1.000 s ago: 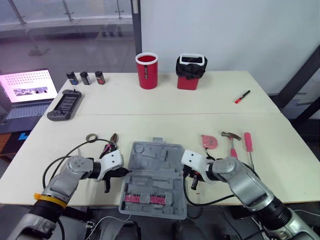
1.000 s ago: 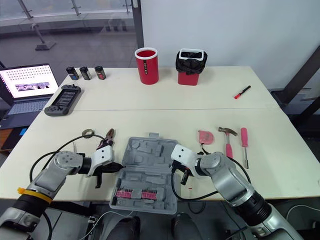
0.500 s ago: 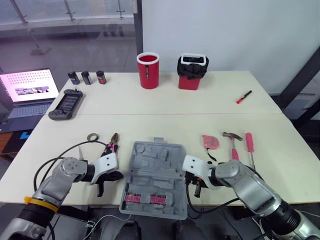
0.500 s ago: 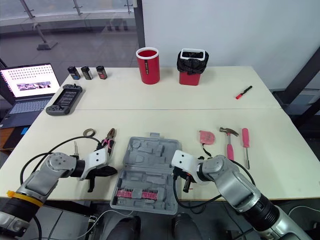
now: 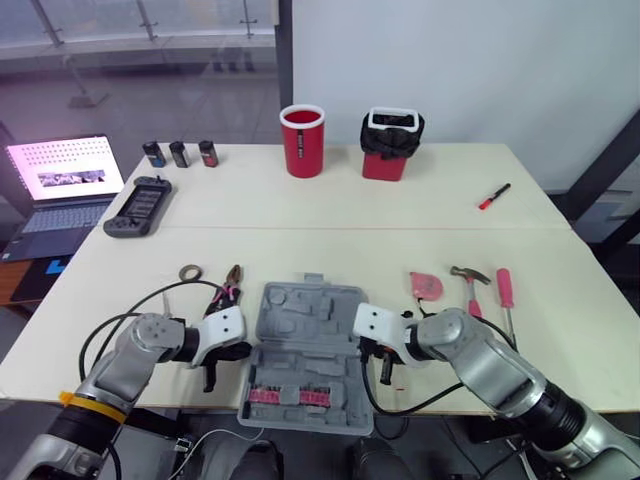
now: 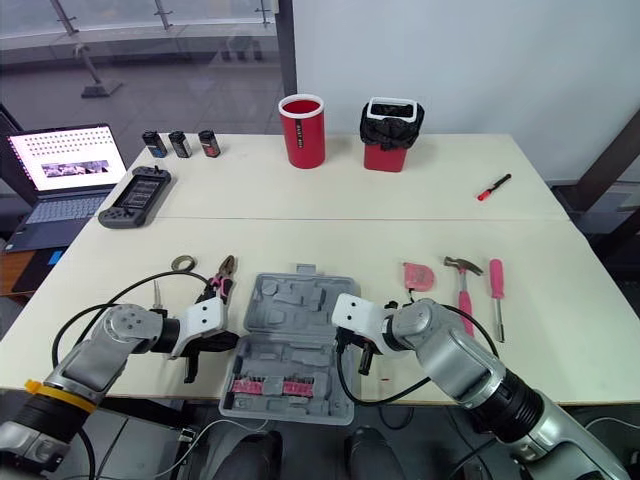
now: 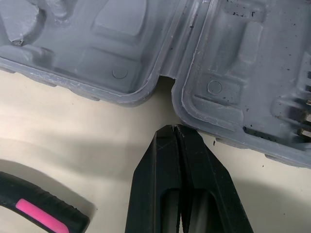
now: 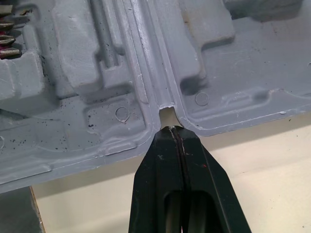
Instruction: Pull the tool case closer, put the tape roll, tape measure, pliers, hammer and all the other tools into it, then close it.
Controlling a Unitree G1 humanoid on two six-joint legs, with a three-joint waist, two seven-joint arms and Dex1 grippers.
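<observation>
laptop [image 5: 62, 185] chopped off by the frame edge, three little dark things [image 5: 180, 154] too small to call, pliers [image 7: 41, 213] handle clipped by the left wrist view, tool case [image 7: 121, 58] running off both wrist views

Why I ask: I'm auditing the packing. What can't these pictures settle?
Left wrist view: the pliers, cut off by the picture's edge.
Right wrist view: whether the right gripper touches the tool case; its own tips hide the contact.
Left eye view: the pink pieces in the case, too small to tell apart.
</observation>
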